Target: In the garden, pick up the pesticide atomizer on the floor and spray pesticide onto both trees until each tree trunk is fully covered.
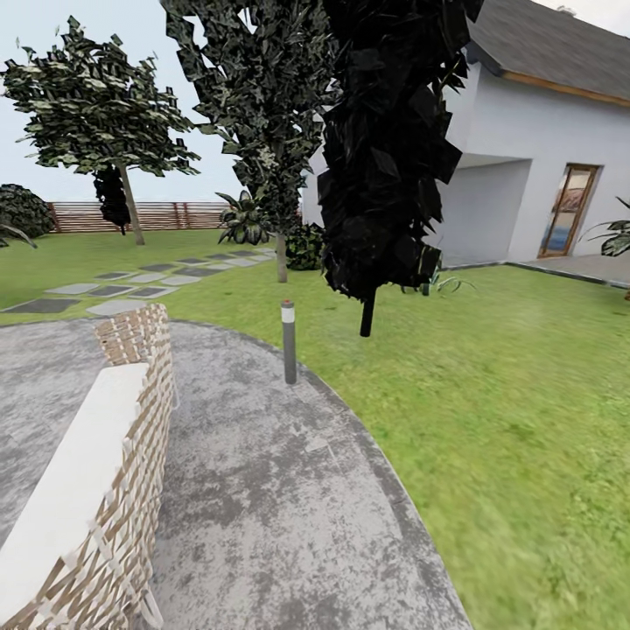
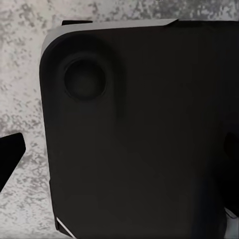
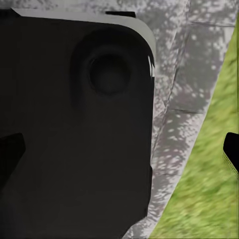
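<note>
While the lawn (image 1: 490, 420) borders grey paving (image 1: 262, 490), each gripper's jaw state cannot be told.

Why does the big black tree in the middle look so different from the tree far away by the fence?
The black tree has near-black leaves hanging low around a thin dark stem. The far tree has green-flecked leaves spread high above a bare, pale, leaning trunk. The black tree stands close and looks huge; the far tree looks small near the fence. Both grow from the grass lawn.

wicker seat (image 1: 105, 490): cut off at the 7 o'clock corner
house (image 1: 525, 149): cropped at 3 o'clock
black tree (image 1: 385, 149): crown cut at 12 o'clock, hiding the wall behind
</note>
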Controlling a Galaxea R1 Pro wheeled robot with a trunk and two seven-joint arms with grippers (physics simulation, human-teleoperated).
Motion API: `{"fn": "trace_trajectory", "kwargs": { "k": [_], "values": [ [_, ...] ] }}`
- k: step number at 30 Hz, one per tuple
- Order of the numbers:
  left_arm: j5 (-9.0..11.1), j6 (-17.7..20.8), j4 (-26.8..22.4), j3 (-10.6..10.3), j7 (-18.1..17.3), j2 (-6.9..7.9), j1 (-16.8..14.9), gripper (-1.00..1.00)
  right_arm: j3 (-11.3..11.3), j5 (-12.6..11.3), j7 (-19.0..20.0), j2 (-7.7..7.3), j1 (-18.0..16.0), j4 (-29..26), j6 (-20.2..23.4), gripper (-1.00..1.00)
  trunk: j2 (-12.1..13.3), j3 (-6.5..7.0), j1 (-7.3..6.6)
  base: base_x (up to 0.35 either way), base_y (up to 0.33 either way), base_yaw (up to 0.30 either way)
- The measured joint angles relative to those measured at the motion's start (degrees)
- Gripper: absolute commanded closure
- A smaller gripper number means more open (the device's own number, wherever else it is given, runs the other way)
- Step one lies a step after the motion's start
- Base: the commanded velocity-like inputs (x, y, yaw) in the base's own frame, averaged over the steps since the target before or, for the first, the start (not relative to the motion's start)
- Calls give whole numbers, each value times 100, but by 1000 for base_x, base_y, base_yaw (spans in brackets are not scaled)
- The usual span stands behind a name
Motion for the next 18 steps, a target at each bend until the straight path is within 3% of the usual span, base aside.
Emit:
{"fn": "trace_trajectory", "kwargs": {
  "k": [12, 18],
  "values": [
    [378, 2, -143, 1, -1, 103, -4, -100, 6, 7, -66, 34, -3, -890, 7, -100, 0, 0, 0, 0, 0, 12],
    [436, 14, -606, 1, 3, 141, -51, -100, 23, 16, -311, 108, -68, -1150, 14, -100, 0, 1, 0, 0, 0, 72]
  ]
}}
